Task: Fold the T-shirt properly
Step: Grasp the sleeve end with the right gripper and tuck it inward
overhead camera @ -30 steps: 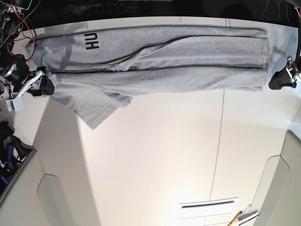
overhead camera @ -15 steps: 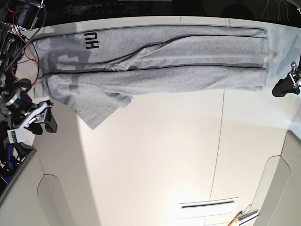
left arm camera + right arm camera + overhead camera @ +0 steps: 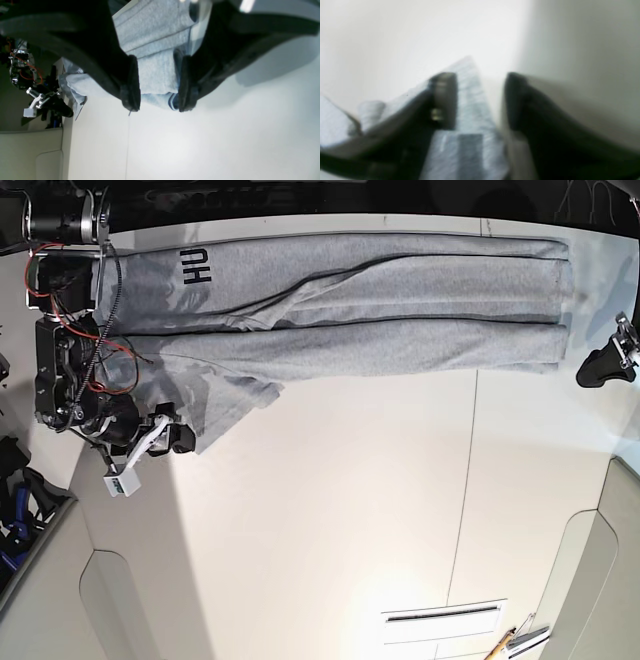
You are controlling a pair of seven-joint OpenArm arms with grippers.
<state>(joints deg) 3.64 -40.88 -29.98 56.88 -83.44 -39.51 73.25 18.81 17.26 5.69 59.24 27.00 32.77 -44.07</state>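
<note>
The grey T-shirt (image 3: pixel 400 340) lies folded lengthwise across the far side of the white table (image 3: pixel 330 510), with black lettering (image 3: pixel 194 267) showing near its left end. One sleeve (image 3: pixel 225 405) sticks out toward the front. My right gripper (image 3: pixel 178 440) is at that sleeve's tip. In the blurred right wrist view it (image 3: pixel 480 100) stands open with sleeve fabric (image 3: pixel 470 105) between its fingers. My left gripper (image 3: pixel 586 372) hovers just off the shirt's right end. It (image 3: pixel 158 106) is open, and the hem (image 3: pixel 155 75) shows between the fingers with nothing gripped.
Red cables (image 3: pixel 95 345) hang along the right arm over the shirt's left end. A table seam (image 3: pixel 468 480) runs front to back. Beige panels (image 3: pixel 600 580) sit at the front corners, with a slot (image 3: pixel 440 615) and a small tool (image 3: pixel 512 642) near the front edge.
The right arm has swung from the table's left edge in to the sleeve's tip, and its jaws have widened. The left gripper has barely moved.
</note>
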